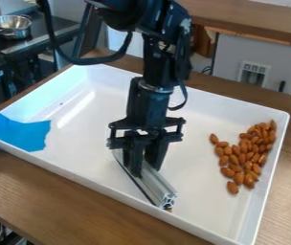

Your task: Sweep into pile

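The black gripper (143, 167) hangs over the middle of the white tray (103, 103), its fingers closed around a silver metal bar (154, 184). The bar lies low in the tray, slanting from the centre toward the front wall. A small bit of brown (168, 209) shows at the bar's front end. Along the tray's right side lies a loose group of almonds (240, 155), with a few at its left and front edges a little apart from the others. The gripper and bar stand left of this group, not touching it.
Blue cloth or tape (20, 133) hangs over the tray's left wall. The tray has raised white walls and rests on a wooden table (65, 201). Behind at the upper left, a metal pot (11, 26) stands on a dark surface.
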Controlling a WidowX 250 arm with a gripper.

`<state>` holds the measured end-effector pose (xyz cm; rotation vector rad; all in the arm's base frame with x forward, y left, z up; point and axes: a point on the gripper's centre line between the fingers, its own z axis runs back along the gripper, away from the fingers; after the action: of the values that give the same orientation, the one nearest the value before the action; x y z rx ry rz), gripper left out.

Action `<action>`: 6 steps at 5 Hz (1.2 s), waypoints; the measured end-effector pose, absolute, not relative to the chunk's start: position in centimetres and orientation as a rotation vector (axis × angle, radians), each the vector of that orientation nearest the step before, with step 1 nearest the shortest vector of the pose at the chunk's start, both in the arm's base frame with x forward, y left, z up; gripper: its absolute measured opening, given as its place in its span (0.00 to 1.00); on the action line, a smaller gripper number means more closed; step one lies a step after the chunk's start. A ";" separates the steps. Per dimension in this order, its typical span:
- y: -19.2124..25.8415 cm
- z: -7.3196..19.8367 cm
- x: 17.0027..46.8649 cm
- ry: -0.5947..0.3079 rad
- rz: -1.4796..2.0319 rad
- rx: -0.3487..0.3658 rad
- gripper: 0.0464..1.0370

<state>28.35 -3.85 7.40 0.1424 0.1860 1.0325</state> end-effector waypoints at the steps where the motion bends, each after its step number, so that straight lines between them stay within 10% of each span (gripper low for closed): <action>1: -3.7 7.1 28.3 0.183 1.041 0.157 0.32; 6: -5.7 6.8 33.0 0.001 1.006 0.150 0.32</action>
<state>32.98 -5.73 6.76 0.1496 0.0007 1.0062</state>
